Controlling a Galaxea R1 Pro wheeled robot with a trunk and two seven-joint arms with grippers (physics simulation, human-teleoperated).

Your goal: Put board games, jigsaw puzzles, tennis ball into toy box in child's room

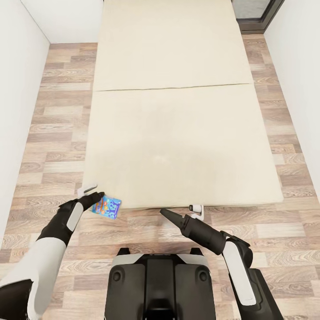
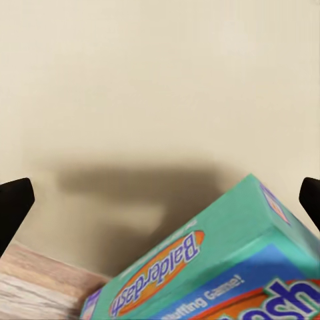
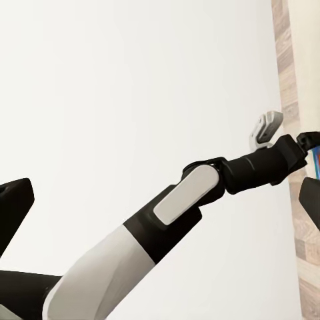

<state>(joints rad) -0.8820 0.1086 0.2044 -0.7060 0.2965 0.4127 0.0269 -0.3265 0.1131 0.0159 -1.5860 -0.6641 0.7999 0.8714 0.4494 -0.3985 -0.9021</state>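
My base sits at the bottom centre of the head view, both arms reaching forward over the wood floor. At lower left, my left gripper hangs at the near corner of the bed, with a teal and blue board game just under it — the box reads "Balderdash" in the left wrist view, tilted and taking up the lower right of that frame against the cream bed side. My dark fingertips show far apart at the frame's edges; whether they actually clamp the box, I cannot tell. At lower centre, my right gripper points at the bed's near edge — its finger spread I cannot tell. Beyond, the bare cream mattress runs to the top of the frame, white walls on both sides, a dark door frame at upper right.
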